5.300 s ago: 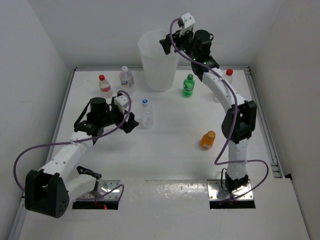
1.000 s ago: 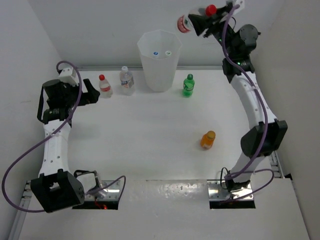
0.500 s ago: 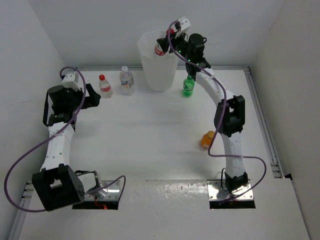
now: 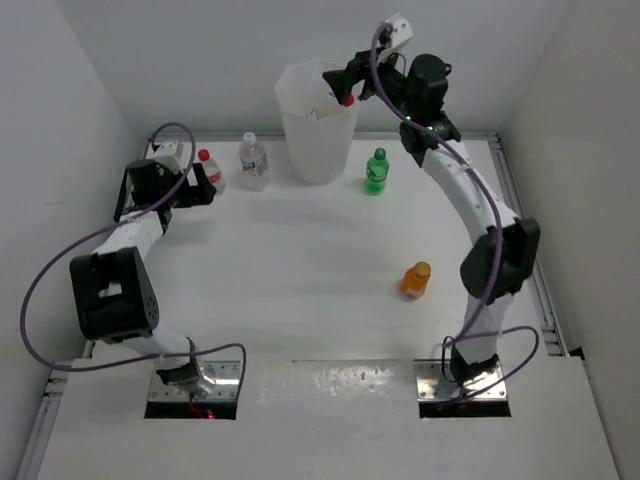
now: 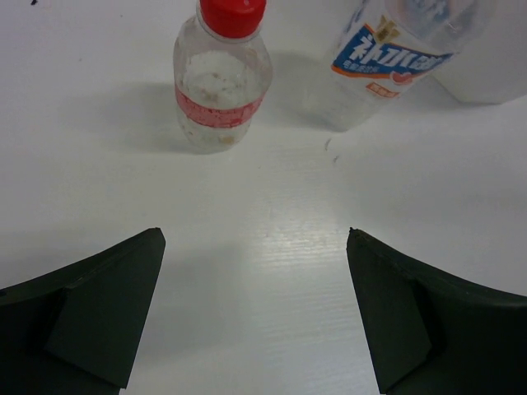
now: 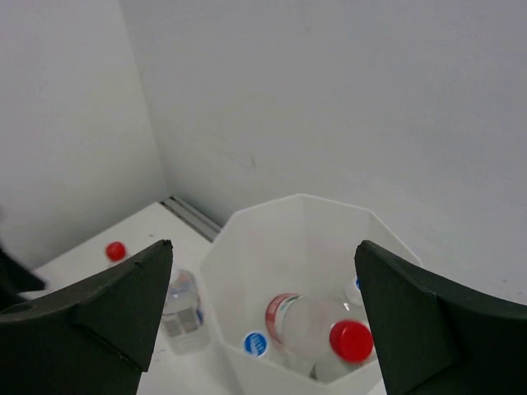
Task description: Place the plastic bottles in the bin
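The white translucent bin (image 4: 316,150) stands at the back of the table. My right gripper (image 4: 345,82) hangs open and empty above its rim. In the right wrist view the gripper (image 6: 263,244) looks down into the bin (image 6: 247,247), where a clear red-capped bottle (image 6: 317,321) lies beside a blue-capped one (image 6: 255,344). My left gripper (image 4: 200,180) is open just left of a standing clear red-capped bottle (image 4: 209,172). That bottle (image 5: 222,78) shows ahead of the open gripper (image 5: 254,237), apart from it. A clear white-capped bottle (image 4: 254,160) stands beside it.
A green bottle (image 4: 376,170) stands right of the bin. An orange bottle (image 4: 415,280) stands at mid right. The labelled clear bottle (image 5: 387,58) is to the right of the red-capped one. White walls enclose the table at the back and both sides.
My right gripper has opened and the red-capped bottle it held over the bin now lies inside. My left gripper has moved back, up to the standing red-capped bottle.
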Robot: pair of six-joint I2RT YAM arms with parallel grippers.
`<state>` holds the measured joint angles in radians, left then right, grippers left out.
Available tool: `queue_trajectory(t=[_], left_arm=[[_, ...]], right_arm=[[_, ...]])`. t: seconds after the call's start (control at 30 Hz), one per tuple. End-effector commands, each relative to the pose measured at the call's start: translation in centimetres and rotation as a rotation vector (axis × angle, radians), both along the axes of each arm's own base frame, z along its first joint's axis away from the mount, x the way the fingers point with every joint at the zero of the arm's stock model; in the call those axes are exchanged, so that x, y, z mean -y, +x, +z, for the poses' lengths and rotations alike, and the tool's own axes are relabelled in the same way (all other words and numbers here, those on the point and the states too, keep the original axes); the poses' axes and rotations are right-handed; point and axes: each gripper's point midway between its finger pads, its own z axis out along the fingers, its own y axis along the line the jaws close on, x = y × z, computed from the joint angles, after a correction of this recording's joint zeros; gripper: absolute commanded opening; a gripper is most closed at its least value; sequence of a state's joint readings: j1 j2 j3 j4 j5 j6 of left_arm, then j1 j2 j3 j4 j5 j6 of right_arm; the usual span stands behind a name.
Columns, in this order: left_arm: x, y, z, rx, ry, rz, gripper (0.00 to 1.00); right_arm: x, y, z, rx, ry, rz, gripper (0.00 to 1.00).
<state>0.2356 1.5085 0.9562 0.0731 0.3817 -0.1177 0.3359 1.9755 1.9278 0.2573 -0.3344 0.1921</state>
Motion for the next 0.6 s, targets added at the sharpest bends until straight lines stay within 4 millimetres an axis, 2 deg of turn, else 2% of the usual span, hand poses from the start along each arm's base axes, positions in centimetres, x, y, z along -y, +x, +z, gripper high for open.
queue_trajectory(t=[0.0, 0.03, 0.07, 0.1, 0.13, 0.2, 0.23, 0.27, 0.3, 0.37, 0.4, 0.43, 0.47, 0.53, 0.57], left_arm=[[-0.2, 4.2, 3.8, 0.138, 0.051, -0.026, 1.0], [-0.4, 4.8, 2.7, 0.114, 0.046, -0.027, 1.0], [-0.5, 5.3, 3.6, 0.139, 0.052, -0.026, 1.0], [-0.4, 6.1, 3.2, 0.137, 0.056, -0.023, 1.0], [-0.5, 6.5, 3.1, 0.132, 0.047, -0.02, 1.0], [-0.5, 7.6, 2.5, 0.128, 0.052, -0.015, 1.0], [-0.2, 8.1, 2.3, 0.124, 0.056, -0.014, 1.0], [-0.2, 8.6, 2.3, 0.131, 0.057, -0.014, 1.0], [-0.3, 8.9, 2.0, 0.127, 0.056, -0.014, 1.0], [0.1, 10.0, 1.5, 0.126, 0.047, -0.022, 1.0], [0.6, 10.4, 1.2, 0.123, 0.046, -0.032, 1.0], [0.5, 11.1, 1.8, 0.144, 0.05, -0.032, 1.0], [0.7, 11.6, 0.9, 0.128, 0.052, -0.03, 1.0], [1.1, 12.5, 1.1, 0.142, 0.059, -0.029, 1.0], [0.8, 12.9, 1.0, 0.148, 0.064, -0.02, 1.0]], right_arm=[[1.5, -6.1, 6.5, 0.08, 0.023, 0.064, 0.9], [3.3, -7.5, 6.6, 0.069, 0.02, 0.048, 0.9], [3.7, -8.1, 6.3, 0.047, 0.016, 0.052, 0.9], [5.2, -8.1, 5.9, 0.02, 0.016, 0.026, 0.9], [6.2, -8.7, 4.4, -0.033, 0.014, 0.011, 0.9], [7.7, -11.2, 5.8, -0.028, 0.021, 0.006, 0.92], [9.5, -10.8, 3.0, -0.106, 0.018, -0.028, 0.92], [10.0, -11.2, 2.6, -0.121, 0.014, -0.029, 0.92], [11.6, -12.8, 2.7, -0.144, 0.02, -0.047, 0.93], [13.9, -13.1, 0.4, -0.197, 0.016, -0.071, 0.94], [14.3, -14.9, 0.6, -0.215, 0.012, -0.058, 0.94], [15.0, -15.6, -0.7, -0.259, 0.007, -0.037, 0.94], [16.6, -16.9, -0.7, -0.255, 0.004, -0.051, 0.95], [17.4, -18.3, -2.5, -0.324, 0.0, -0.034, 0.95], [19.5, -19.1, -4.4, -0.359, -0.016, -0.081, 0.97]])
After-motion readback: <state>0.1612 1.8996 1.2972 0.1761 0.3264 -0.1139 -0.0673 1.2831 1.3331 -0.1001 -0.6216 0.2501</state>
